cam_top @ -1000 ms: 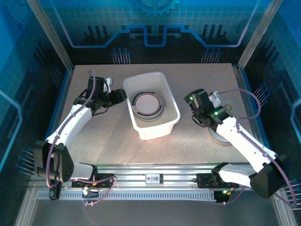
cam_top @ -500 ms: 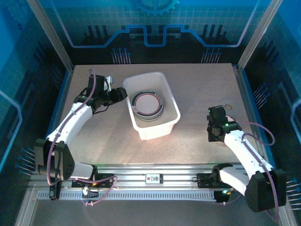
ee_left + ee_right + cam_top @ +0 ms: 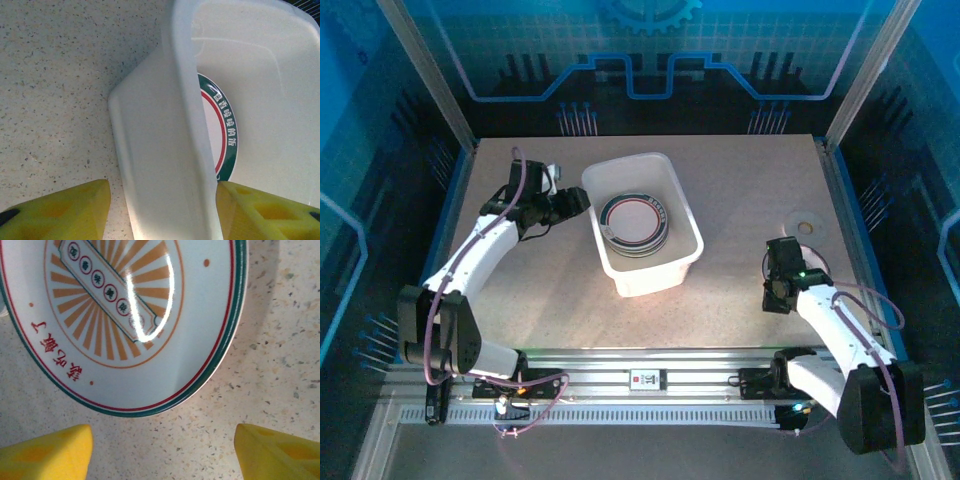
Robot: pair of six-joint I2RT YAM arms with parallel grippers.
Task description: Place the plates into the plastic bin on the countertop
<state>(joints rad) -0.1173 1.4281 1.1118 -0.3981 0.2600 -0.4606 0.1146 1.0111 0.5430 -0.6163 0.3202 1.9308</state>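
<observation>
A stack of plates (image 3: pixel 633 225) with dark lettered rims lies in the plastic bin (image 3: pixel 620 173) on the countertop (image 3: pixel 740 170). My left gripper (image 3: pixel 575 201) stands open astride the bin's left wall (image 3: pixel 165 165). Its right finger (image 3: pixel 260 212) rests against the inner side, and its left finger (image 3: pixel 60 210) sits a little off the outer side. The top plate (image 3: pixel 227 125) shows past the wall. My right gripper (image 3: pixel 776 296) hangs open low over the countertop. It sits just short of the near edge of a plate (image 3: pixel 125 315) with an orange sunburst centre. The right arm hides most of that plate from above.
A thin pale disc with a small centre hole (image 3: pixel 805 224) lies at the right, beyond the right arm. Blue edging (image 3: pixel 455 210) and frame posts border the countertop. Bare speckled surface (image 3: pixel 165 440) lies between the right fingers.
The right arm has swung away from beside the bin, back to the front right, and come down over the plate there. The left arm and the bin have stayed put.
</observation>
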